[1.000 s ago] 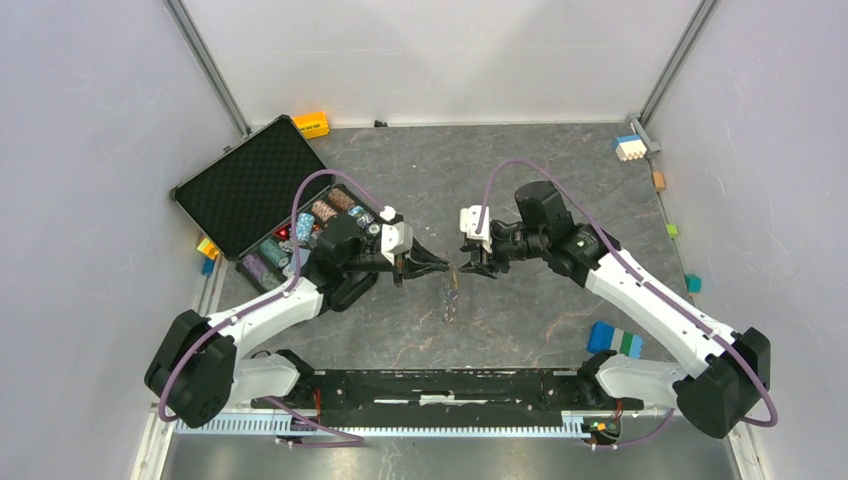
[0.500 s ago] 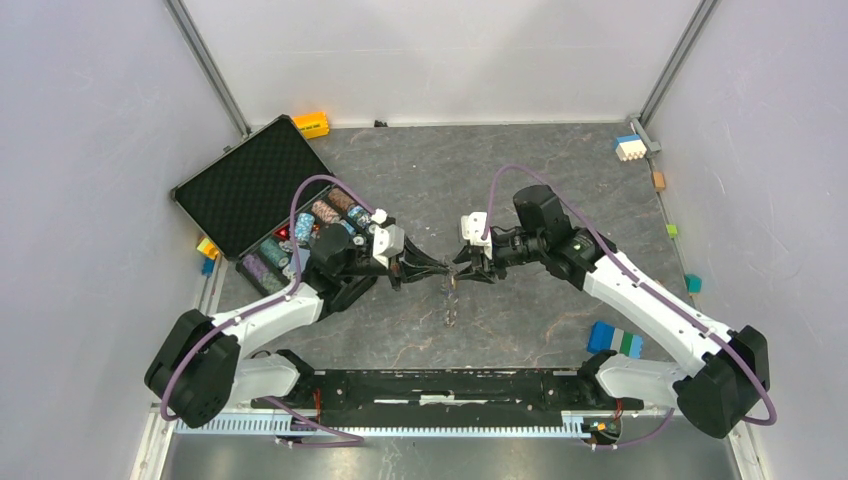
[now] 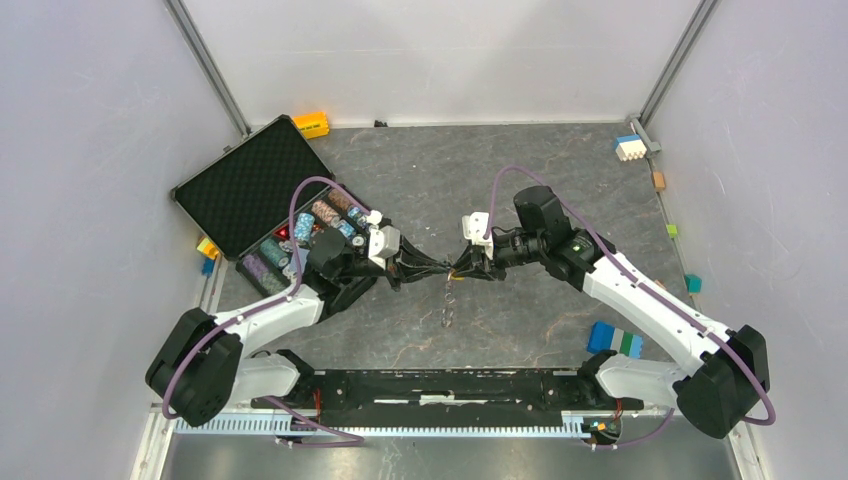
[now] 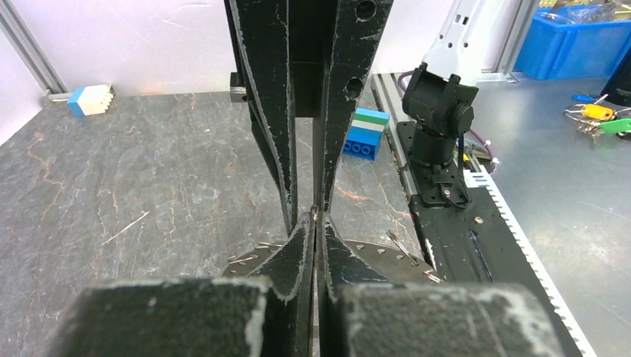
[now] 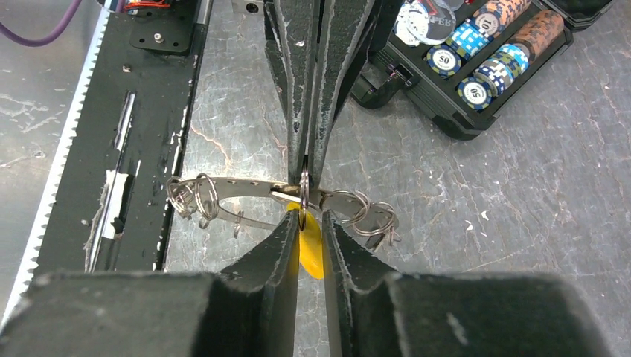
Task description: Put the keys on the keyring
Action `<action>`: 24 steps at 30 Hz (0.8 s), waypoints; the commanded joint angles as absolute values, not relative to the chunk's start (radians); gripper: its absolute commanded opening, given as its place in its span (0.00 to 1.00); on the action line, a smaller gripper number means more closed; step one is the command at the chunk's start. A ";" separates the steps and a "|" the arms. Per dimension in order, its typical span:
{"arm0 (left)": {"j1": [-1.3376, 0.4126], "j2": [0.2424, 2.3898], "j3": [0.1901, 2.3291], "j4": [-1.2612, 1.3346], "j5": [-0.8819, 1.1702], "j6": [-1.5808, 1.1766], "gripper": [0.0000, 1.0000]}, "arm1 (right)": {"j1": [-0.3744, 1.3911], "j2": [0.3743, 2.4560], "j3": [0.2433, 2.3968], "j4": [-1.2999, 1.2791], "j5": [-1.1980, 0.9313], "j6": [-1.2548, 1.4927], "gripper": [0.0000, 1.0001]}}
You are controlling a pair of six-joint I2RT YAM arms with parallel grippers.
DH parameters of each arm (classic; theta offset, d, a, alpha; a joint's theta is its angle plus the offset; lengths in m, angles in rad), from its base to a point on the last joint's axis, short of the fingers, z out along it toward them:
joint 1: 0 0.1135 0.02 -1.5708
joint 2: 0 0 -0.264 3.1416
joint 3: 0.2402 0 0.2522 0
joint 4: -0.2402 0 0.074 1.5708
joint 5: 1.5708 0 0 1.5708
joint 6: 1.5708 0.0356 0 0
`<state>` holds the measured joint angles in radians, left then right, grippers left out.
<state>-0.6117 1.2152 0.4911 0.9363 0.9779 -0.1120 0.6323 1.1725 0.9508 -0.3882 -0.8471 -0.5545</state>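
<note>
The keyring [image 5: 238, 186] is a thin curved metal strip carrying several small split rings, hanging above the table [image 5: 461, 186] between the two arms. My left gripper [image 4: 315, 217] is shut on one of its rings, and the strip [image 4: 372, 249] shows just below its tips. In the right wrist view, the left gripper's fingers [image 5: 298, 89] come in from the top. My right gripper [image 5: 309, 219] faces it tip to tip, jaws closed in on a yellow key [image 5: 311, 249] that fills the gap between them. From above, both grippers [image 3: 440, 268] [image 3: 464, 270] meet at mid-table, with the keyring [image 3: 450, 295] dangling below.
An open black case [image 3: 255, 200] of poker chips [image 5: 476, 59] lies behind the left arm. A blue-and-green block [image 3: 615, 340] sits at the near right, an orange block [image 3: 312, 123] and a white-blue block [image 3: 628, 147] along the back. The black base rail [image 3: 450, 385] runs along the near edge.
The two grippers came together until their tips met. The right jaws narrowed around the yellow key. The left gripper stayed shut on the keyring.
</note>
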 commanded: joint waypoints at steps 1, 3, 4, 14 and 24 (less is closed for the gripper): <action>-0.605 1.210 0.489 1.014 0.976 -0.133 0.02 | 0.625 1.151 0.946 -0.356 -0.874 -0.549 0.20; -0.605 1.209 0.489 1.015 0.973 -0.132 0.02 | 0.625 1.151 0.947 -0.361 -0.876 -0.553 0.16; -0.604 1.209 0.487 1.017 0.973 -0.132 0.02 | 0.626 1.151 0.945 -0.364 -0.877 -0.555 0.15; -0.601 1.205 0.486 1.042 0.972 -0.149 0.02 | 0.625 1.173 0.931 -0.361 -0.889 -0.555 0.04; -0.601 1.220 0.487 1.076 0.987 -0.167 0.02 | 0.625 1.213 0.940 -0.356 -0.908 -0.545 0.06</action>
